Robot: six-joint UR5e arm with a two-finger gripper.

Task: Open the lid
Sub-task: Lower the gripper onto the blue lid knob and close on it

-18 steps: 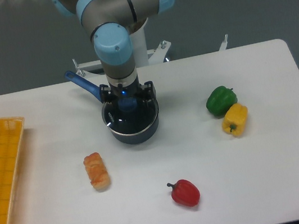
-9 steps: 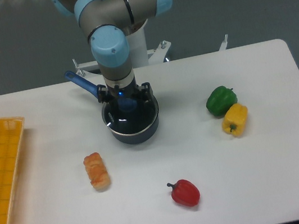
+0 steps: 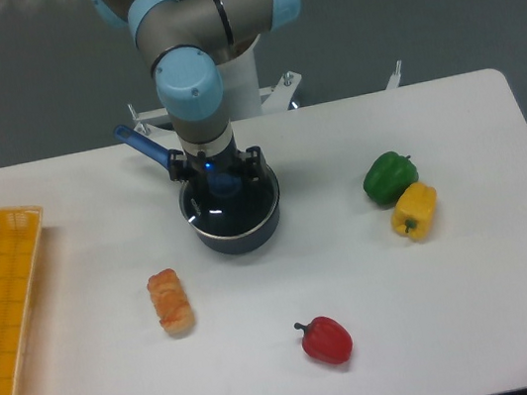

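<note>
Jaws on your gripper (image 3: 221, 181) are down right over the blue knob in the middle of the lid (image 3: 228, 209), one on each side of it, but you honestly can't tell from this angle whether they're pinching the knob or just sitting around it, since the wrist blocks most of the view. That lid sits flat on the dark blue saucepan (image 3: 239, 234), which is toward the far middle of the white bench (image 3: 377, 280), with its long handle (image 3: 143, 144) sticking out to the far left.

Other stuff you've got lying around: a bread roll (image 3: 171, 301) near-left of the pan, a red pepper (image 3: 325, 340) near the front edge, and over on the right a green pepper (image 3: 389, 177) touching a yellow pepper (image 3: 414, 211) just in front of it. An orange basket (image 3: 4, 329) takes up the left edge, with something pinkish barely peeking in at its left side, too cut off to name.
</note>
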